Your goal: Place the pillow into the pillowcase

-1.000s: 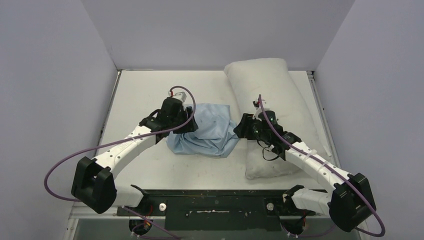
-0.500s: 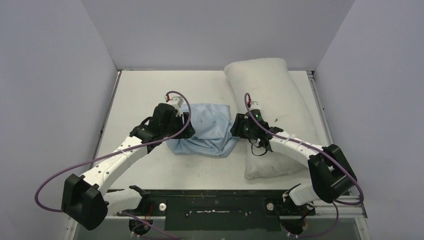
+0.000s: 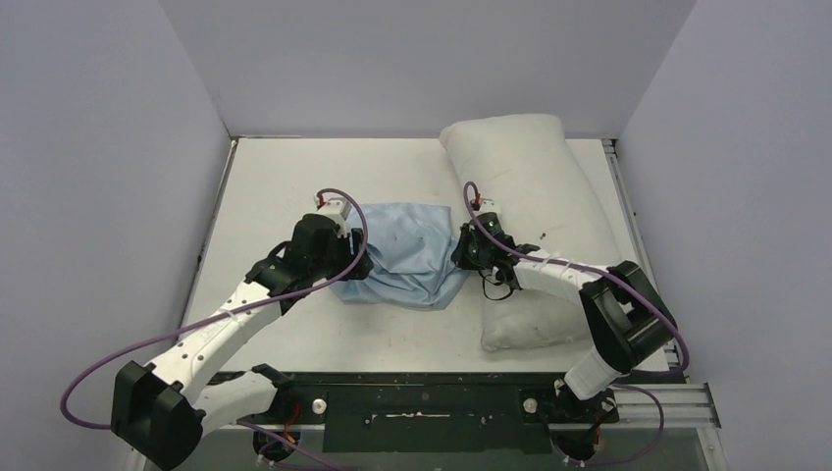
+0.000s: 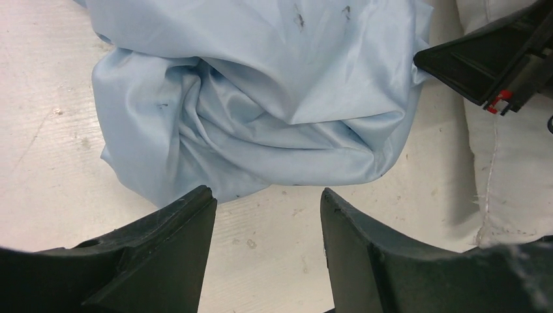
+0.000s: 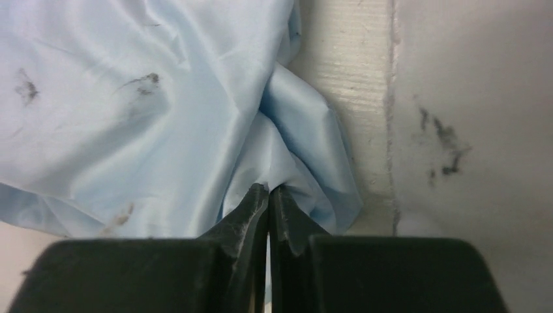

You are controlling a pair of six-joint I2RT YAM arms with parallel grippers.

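At the near edge of the desk point(image 3: 275, 177) the two arms are reaching forward from their bases. The left arm point(image 3: 216, 329) is stretching in toward the middle. The left jaws are standing apart well above the bare desk at the near left edge of the pillowcase point(image 3: 407, 257), gripping nothing, and the desk surface is showing between them. The right arm point(image 3: 554, 273) is bending in from the right, crossing over the near part of the pillow point(image 3: 535, 172). The right jaws are pressing together on a small fold of the pillowcase at that cloth's right edge. The pillowcase is lying crumpled in a wrinkled heap at the middle of the desk, between the two arms, with a few dark smudges showing on its light blue fabric. Its right edge is sitting just beside the pillow's left side. The pillow is lying outside the pillowcase on the right half of the desk, running from near the front toward the back wall point(image 3: 422, 69), its far end angling a little to the left
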